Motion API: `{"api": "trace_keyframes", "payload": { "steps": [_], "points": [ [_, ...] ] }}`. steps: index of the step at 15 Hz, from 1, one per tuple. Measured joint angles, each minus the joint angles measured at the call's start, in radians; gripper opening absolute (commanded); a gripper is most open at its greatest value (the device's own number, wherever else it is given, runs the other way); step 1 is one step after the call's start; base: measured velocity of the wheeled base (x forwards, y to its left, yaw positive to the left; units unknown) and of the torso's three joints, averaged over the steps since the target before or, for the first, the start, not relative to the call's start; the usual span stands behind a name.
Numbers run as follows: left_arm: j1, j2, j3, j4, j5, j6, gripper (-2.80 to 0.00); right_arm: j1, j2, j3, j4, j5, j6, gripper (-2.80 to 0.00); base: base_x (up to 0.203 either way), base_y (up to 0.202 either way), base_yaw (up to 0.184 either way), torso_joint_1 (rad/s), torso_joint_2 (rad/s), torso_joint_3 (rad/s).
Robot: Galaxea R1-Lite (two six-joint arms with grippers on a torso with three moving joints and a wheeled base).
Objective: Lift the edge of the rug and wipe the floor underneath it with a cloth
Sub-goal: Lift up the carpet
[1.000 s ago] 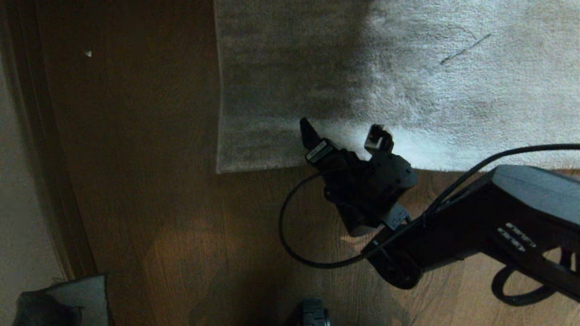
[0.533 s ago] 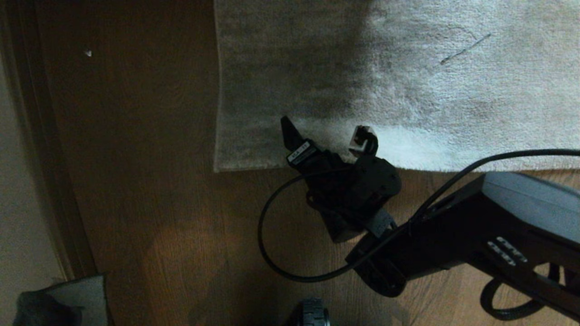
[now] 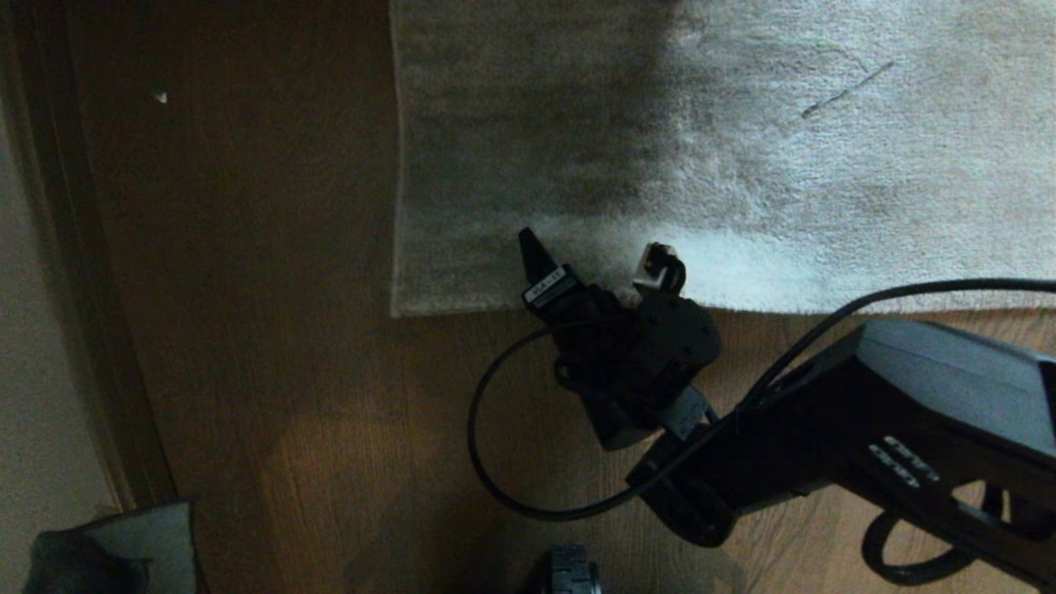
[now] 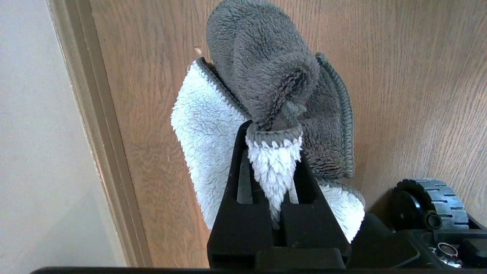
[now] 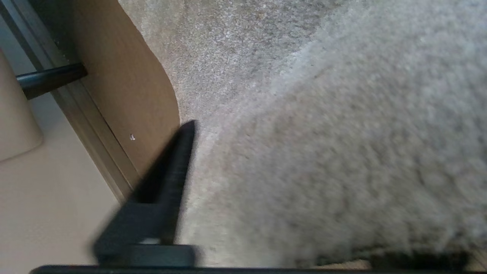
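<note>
The grey-beige rug (image 3: 742,148) fills the far half of the head view; the rug edge (image 3: 462,307) runs straight across above the brown wood floor (image 3: 272,330). My right gripper (image 3: 596,257) is open at that edge, close to the rug's left corner, one finger above the rug and the other under its edge. In the right wrist view the rug (image 5: 342,152) bulges between the jaws beside one black finger (image 5: 177,163); the other finger is hidden. My left gripper (image 4: 272,131) is shut on the cloth (image 4: 266,76), a fluffy grey and pale-blue rag also visible low on the left (image 3: 124,536).
A wall and wooden skirting (image 3: 49,330) run down the left side. A white speck (image 3: 160,97) lies on the floor. The arm's cable (image 3: 478,445) loops over the planks. A base wheel (image 3: 569,573) sits at the near edge. A dark streak (image 3: 846,89) marks the rug.
The right gripper has shifted left along the rug edge toward the corner, and its fingers are still at about the same height. The left gripper and cloth have not moved.
</note>
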Motion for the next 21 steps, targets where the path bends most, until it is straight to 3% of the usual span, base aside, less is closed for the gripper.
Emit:
{"api": "trace_keyframes", "payload": {
  "steps": [14,21],
  "points": [
    [0.0,0.0,0.0,0.0,0.0,0.0,-2.8,-0.001,-0.019,0.029,0.0,-0.002,0.019,-2.8,0.0,0.0,0.0,0.0,0.0,0.0],
    [0.0,0.0,0.0,0.0,0.0,0.0,-2.8,-0.023,-0.144,0.107,0.001,0.001,0.09,-2.8,0.0,0.0,0.0,0.0,0.0,0.0]
  ]
}}
